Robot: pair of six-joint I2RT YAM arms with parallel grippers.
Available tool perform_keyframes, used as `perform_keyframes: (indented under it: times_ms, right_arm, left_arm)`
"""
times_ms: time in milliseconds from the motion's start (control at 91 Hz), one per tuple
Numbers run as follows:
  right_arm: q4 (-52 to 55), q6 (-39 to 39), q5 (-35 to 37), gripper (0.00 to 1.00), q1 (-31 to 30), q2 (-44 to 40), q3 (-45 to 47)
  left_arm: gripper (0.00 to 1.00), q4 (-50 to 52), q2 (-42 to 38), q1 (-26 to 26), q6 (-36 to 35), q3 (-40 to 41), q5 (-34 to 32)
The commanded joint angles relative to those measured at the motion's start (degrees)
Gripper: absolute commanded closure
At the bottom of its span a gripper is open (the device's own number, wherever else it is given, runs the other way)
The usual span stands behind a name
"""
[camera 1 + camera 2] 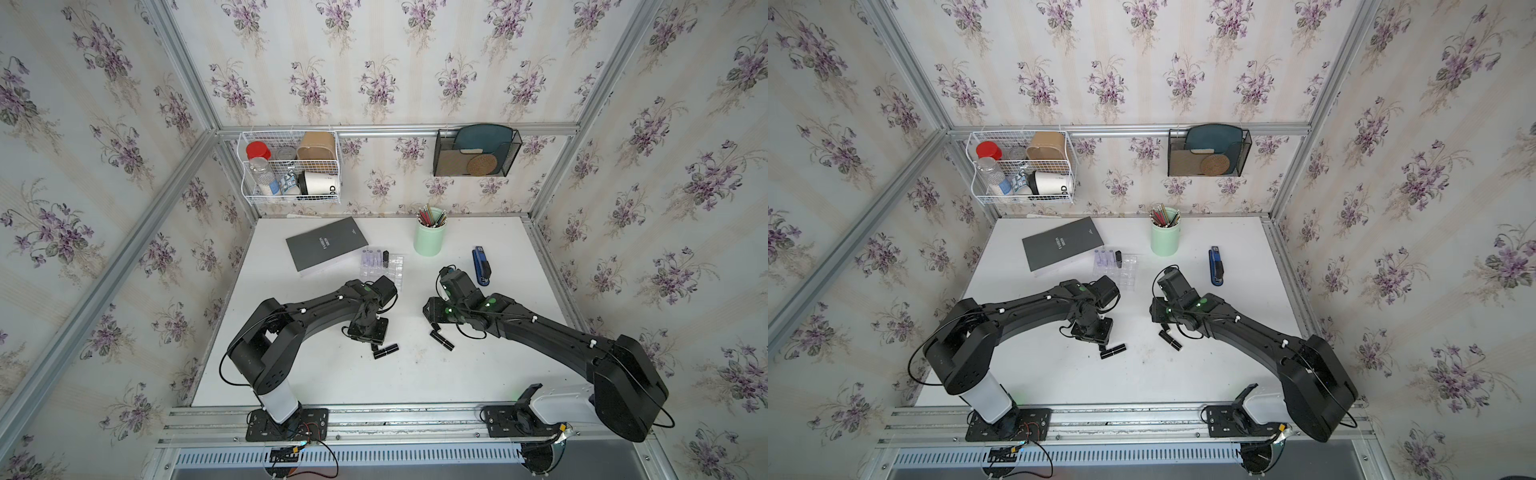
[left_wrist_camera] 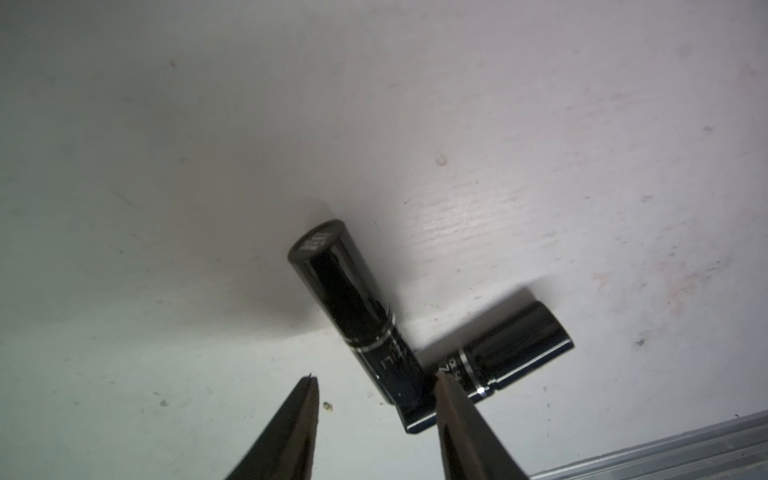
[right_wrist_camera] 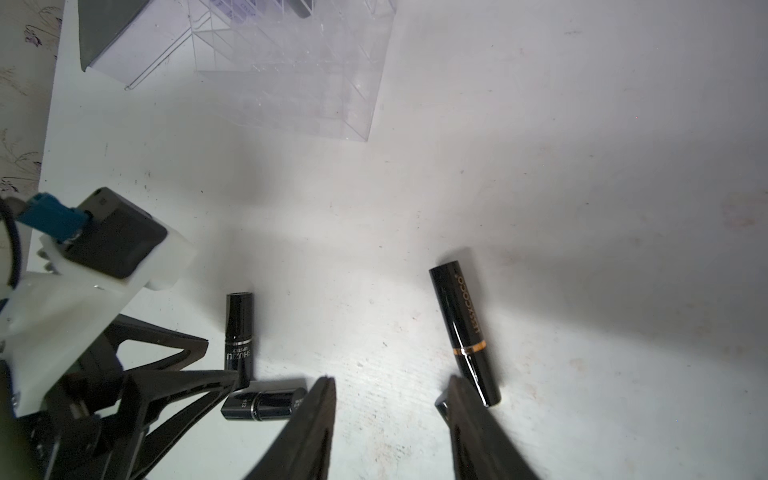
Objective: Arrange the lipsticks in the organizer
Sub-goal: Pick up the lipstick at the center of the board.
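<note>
On the surface, near middle, a lipstick is being straddled by open left jaws; right jaws are being held open, empty. Likely light, stiff, slippery: a mid-barrel grip is being advised.

Both top views look steeply down from high at the front over the whole table; wrist cameras hover close behind their fingers, both catching two touching black lipsticks.
</note>
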State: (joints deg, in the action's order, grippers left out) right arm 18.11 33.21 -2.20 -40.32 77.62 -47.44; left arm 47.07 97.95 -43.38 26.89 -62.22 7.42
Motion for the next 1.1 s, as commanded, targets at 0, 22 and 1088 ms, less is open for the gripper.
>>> perform_keyframes:
  times_ms: [0,22,1088]
  right_arm:
    - [-1.21,0.28,-0.18,0.51,-0.03,0.47,0.19]
    - [-1.23,0.28,-0.13,0.51,-0.03,0.61,0.23]
    - [-12.01,10.89,-30.55,0.42,1.9,-1.69,-3.8]
  left_arm:
    - [0.51,-1.53,0.54,0.66,0.14,0.16,-0.69]
    - [0.52,-1.67,0.57,0.73,-0.01,0.16,-0.84]
    - [1.0,-4.54,-13.67,7.25,-25.08,-5.12,23.2]
